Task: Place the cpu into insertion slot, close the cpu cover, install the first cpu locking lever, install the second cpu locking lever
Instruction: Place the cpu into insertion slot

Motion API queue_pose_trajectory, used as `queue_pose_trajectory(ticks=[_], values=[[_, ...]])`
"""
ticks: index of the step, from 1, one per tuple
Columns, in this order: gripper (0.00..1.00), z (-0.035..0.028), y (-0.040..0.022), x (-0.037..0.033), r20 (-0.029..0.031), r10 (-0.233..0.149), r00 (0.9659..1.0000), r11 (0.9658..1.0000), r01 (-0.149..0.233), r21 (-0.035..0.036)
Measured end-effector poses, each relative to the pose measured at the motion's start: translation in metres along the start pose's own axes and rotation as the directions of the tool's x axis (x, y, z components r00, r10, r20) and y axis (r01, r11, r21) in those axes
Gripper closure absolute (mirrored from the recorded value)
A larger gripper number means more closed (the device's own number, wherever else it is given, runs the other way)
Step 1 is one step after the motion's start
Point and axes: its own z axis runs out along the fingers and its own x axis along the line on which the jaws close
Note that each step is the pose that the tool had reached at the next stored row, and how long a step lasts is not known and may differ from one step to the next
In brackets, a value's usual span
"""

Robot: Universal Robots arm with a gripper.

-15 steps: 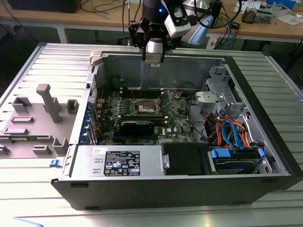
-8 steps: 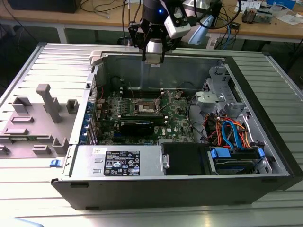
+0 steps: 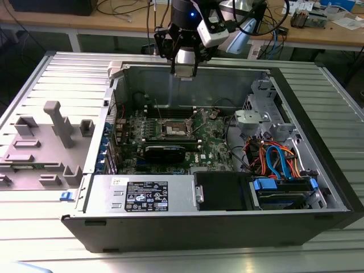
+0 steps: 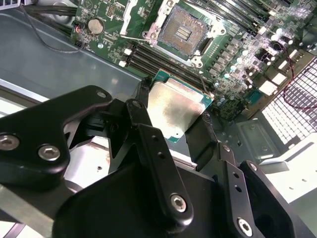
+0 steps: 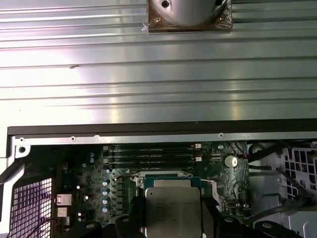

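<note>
My gripper point(image 3: 185, 70) hangs over the back wall of the open computer case, well above the motherboard. It is shut on the cpu point(image 4: 174, 113), a flat square chip with a silvery top and a green edge, pinched between two black fingers point(image 4: 200, 141). In the first wrist view the cpu point(image 5: 173, 210) lies in front of the board. The insertion slot point(image 4: 181, 32) is open, with its dark pin field bare. It sits mid-board in the exterior view point(image 3: 175, 129). The cpu cover point(image 4: 133, 15) looks swung back at the socket's side.
Long black memory slots point(image 4: 158, 62) run beside the socket, and a coin battery point(image 4: 95, 26) lies near it. A silver-grey power-supply box point(image 3: 142, 196) fills the case front. Blue and orange cables point(image 3: 278, 159) crowd the exterior view's right. A grey fixture point(image 3: 57, 125) stands outside on the left.
</note>
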Motion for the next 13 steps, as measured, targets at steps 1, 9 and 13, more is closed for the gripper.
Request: queue_pose_trajectory(ticks=[1, 9, 13], values=[[0.45, 0.0004, -0.0001, 0.0, 0.0, 0.0, 1.0, 1.0, 0.0, 0.0], [0.45, 0.0028, -0.0003, 0.0002, 0.0, 0.0, 1.0, 1.0, 0.0, 0.0], [0.45, 0.0037, -0.0004, 0.0002, 0.0, 0.0, 1.0, 1.0, 0.0, 0.0]])
